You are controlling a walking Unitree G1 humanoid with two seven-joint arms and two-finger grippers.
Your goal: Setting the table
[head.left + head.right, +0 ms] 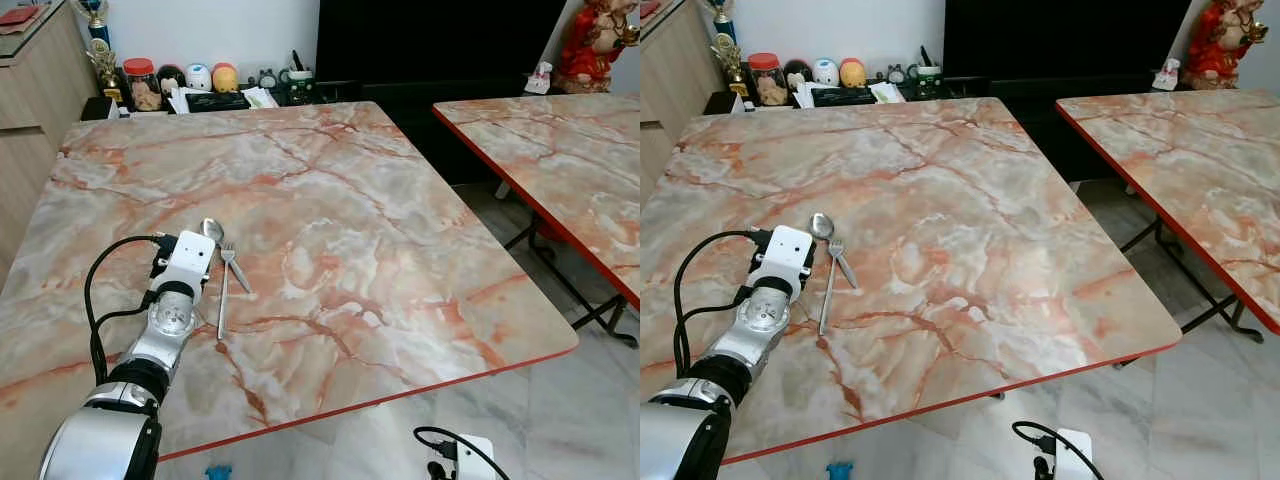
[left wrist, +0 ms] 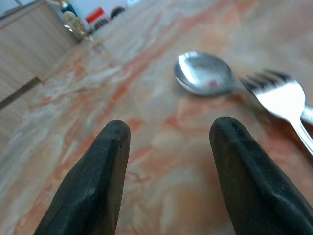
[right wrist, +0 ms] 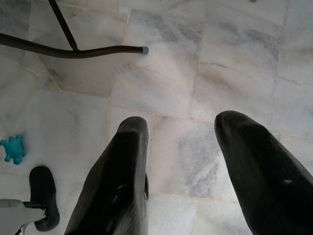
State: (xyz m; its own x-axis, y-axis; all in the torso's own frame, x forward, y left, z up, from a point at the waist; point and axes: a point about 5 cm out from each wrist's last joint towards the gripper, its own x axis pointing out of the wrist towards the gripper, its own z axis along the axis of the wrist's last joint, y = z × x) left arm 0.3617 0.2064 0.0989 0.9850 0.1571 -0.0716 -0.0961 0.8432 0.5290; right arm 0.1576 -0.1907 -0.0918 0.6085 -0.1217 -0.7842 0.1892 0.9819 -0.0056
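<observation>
Marble-patterned worktop [image 1: 330,200], red-edged; second one [image 1: 560,160] at 2 o'clock. Spoon [image 1: 213,232] and fork [image 1: 234,266] lie crossed at 8 o'clock on the worktop. Left tool [image 2: 168,147] spread wide, empty, just short of the spoon. Right tool [image 3: 183,147] wide, empty, over tiled floor [image 3: 220,63]. Jars [image 1: 140,84] along far wall.

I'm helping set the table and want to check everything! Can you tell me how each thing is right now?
spoon: lying flat on the table, bowl up, not held.
fork: lying flat, crossing the spoon's handle, not held.
left gripper: open, empty, low over the table beside the spoon.
right gripper: open, empty, hanging over the floor.
</observation>
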